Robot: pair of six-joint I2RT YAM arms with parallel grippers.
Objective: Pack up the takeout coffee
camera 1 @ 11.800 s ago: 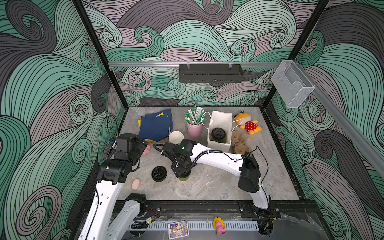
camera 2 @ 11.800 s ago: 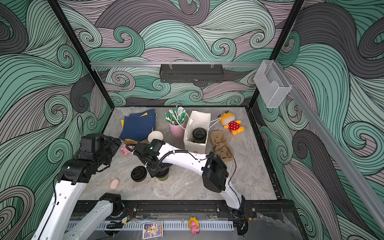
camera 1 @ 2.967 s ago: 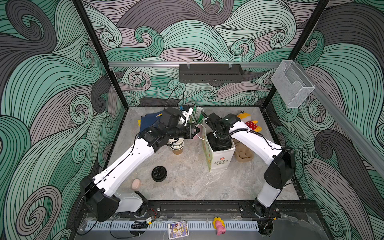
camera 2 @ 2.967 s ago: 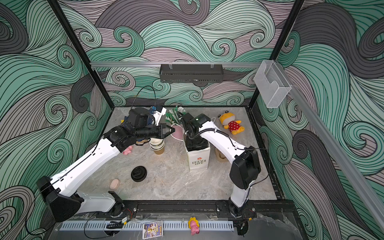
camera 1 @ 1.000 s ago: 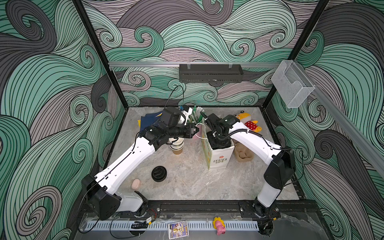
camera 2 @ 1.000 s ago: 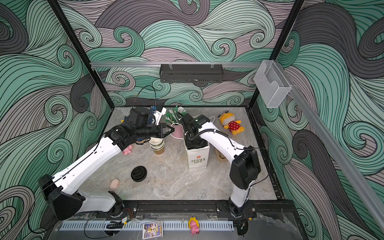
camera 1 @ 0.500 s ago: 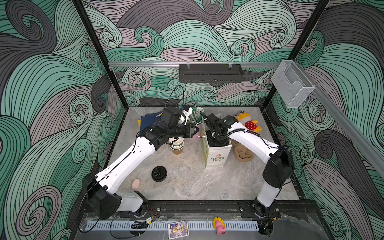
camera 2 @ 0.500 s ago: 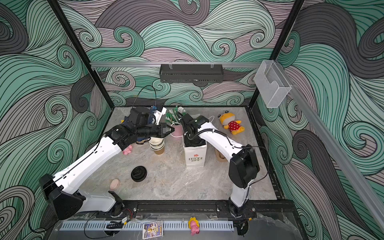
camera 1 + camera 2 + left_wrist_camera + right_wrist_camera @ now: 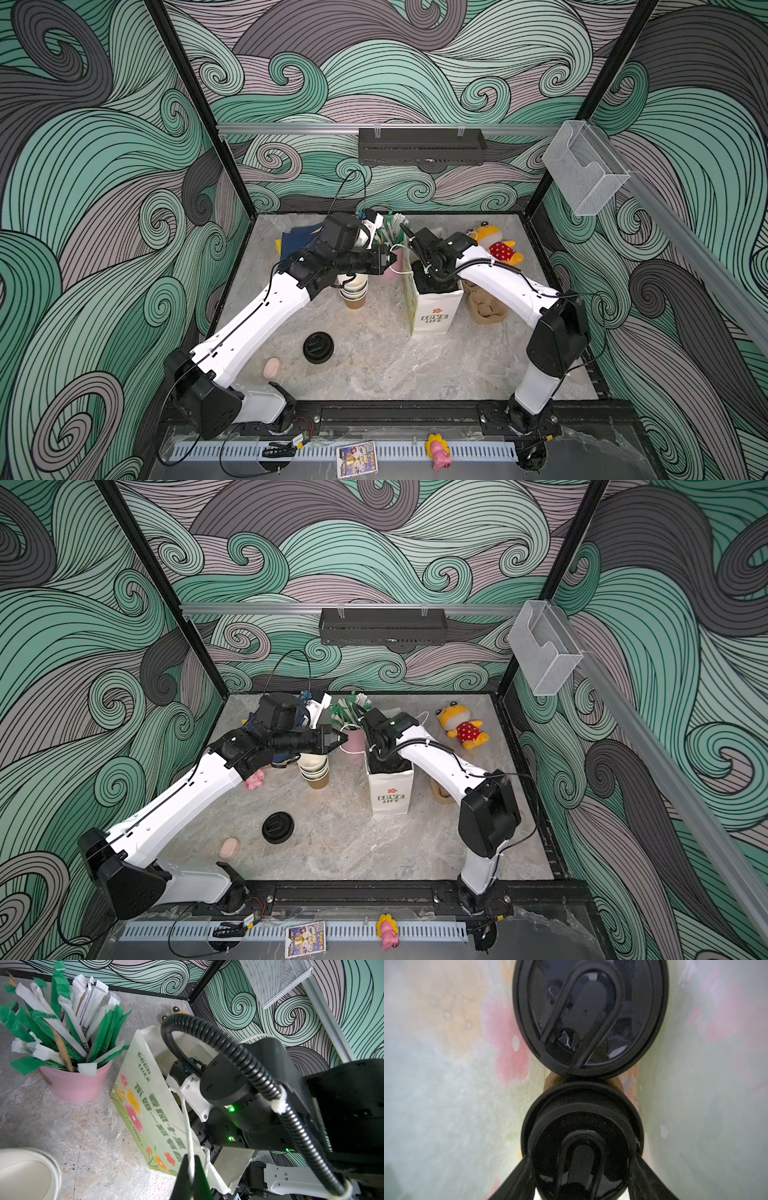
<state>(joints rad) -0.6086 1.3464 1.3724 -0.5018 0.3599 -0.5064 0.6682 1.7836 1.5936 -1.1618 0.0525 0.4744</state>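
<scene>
A white paper bag [image 9: 434,311] [image 9: 390,791] stands upright mid-table, its flowered side [image 9: 145,1105] showing in the left wrist view. My left gripper [image 9: 190,1169] [image 9: 388,259] is shut on the bag's white handle [image 9: 187,1126], holding it at the bag's left rim. My right arm reaches down into the bag, so its fingers are hidden in both top views. In the right wrist view, my right gripper [image 9: 581,1157] is shut on a takeout coffee cup's black lid [image 9: 581,1126]. A second lidded cup [image 9: 589,1016] stands just beyond it in the bag.
A pink cup of straws [image 9: 76,1082] [image 9: 355,737] stands left of the bag. A stack of paper cups [image 9: 354,291] sits under my left forearm. A loose black lid [image 9: 318,348] lies nearer the front. A brown cardboard cup carrier and a yellow-red toy [image 9: 496,247] lie right of the bag.
The bag, with my right gripper inside it, has shifted slightly to the left. My left gripper keeps its hold on the handle.
</scene>
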